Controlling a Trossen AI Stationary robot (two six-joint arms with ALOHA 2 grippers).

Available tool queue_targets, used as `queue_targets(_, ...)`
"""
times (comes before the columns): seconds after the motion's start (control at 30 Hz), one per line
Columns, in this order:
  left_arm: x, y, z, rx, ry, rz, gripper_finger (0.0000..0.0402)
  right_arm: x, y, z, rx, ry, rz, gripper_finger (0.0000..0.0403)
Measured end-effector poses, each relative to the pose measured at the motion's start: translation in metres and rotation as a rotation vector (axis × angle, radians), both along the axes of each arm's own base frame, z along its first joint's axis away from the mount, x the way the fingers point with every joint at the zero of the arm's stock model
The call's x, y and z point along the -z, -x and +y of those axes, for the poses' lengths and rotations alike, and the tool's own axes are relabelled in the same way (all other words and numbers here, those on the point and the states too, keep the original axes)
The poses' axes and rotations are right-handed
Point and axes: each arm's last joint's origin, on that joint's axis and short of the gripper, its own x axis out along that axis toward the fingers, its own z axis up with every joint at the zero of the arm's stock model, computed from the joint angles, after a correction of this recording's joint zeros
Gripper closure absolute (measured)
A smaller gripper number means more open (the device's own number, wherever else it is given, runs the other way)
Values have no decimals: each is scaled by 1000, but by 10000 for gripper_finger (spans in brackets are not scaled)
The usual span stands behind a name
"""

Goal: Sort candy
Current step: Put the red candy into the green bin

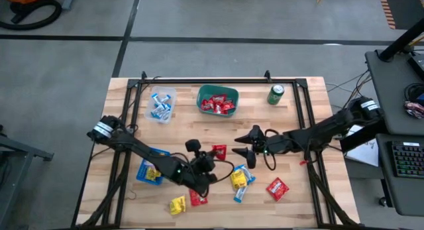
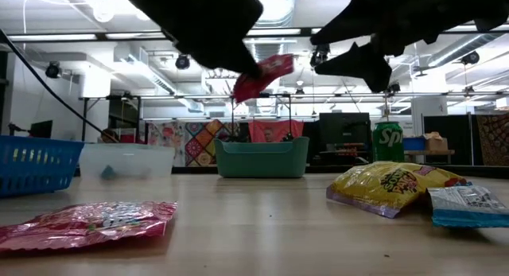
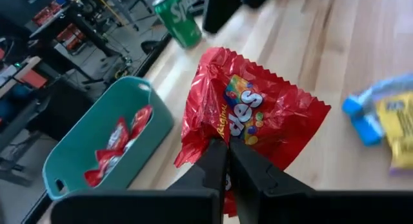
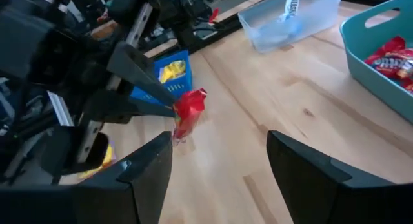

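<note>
My left gripper (image 1: pixel 211 158) is near the table's middle, shut on a red candy packet (image 1: pixel 219 150) that shows large in the left wrist view (image 3: pixel 251 114). My right gripper (image 1: pixel 247 145) hovers open just to the right of it, fingers spread (image 4: pixel 219 166), touching nothing. A teal bin (image 1: pixel 217 91) holds red packets. A clear tub (image 1: pixel 161 104) holds blue-and-white sweets, and a blue basket (image 1: pixel 150 172) holds yellow ones. Loose candy lies flat on the near half of the table: a yellow packet (image 1: pixel 177 205), red packets (image 1: pixel 197 198) (image 1: pixel 277 188), and a yellow and blue pair (image 1: pixel 241 178). My left gripper pinches the red packet between its two fingers at one crinkled edge (image 3: pixel 216 135), coming slanting down from the table's left. The packet is lifted clear of the table, tilted in the air (image 2: pixel 264 75), with most of it reaching out beyond the fingertips.
A green drink can (image 1: pixel 276 94) stands near the far right, beside the teal bin. Black frame rails (image 1: pixel 301 117) run along the table's sides and far edge. Bare wood lies between the two arms and the far containers.
</note>
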Motion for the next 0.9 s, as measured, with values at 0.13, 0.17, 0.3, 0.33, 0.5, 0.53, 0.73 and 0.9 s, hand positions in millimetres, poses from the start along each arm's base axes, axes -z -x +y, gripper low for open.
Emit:
queue_targets(0.13,-2,-6,4,-19,20,-50,401,6,-6,-1,9,-1,-2,153)
queue_targets(0.17,-3,-7,6,-24,26,-60,401,7,-7,-1,11,-3,-9,152)
queue_targets(0.3,-4,-11,11,-41,39,-86,401,13,-12,-1,10,-7,-13,152)
queue_targets(0.33,-4,-12,12,-44,41,-90,401,14,-13,-1,8,-9,-17,152)
queue_targets(0.5,-6,-16,18,-64,51,-113,401,17,-17,0,9,-13,-37,152)
queue_targets(0.53,-6,-16,19,-66,51,-112,401,18,-18,0,11,-13,-39,152)
queue_targets(0.73,-8,-19,21,-72,67,-147,401,18,-20,-5,25,6,-52,163)
queue_targets(0.9,-9,-20,20,-71,75,-165,401,15,-27,-7,26,45,-65,188)
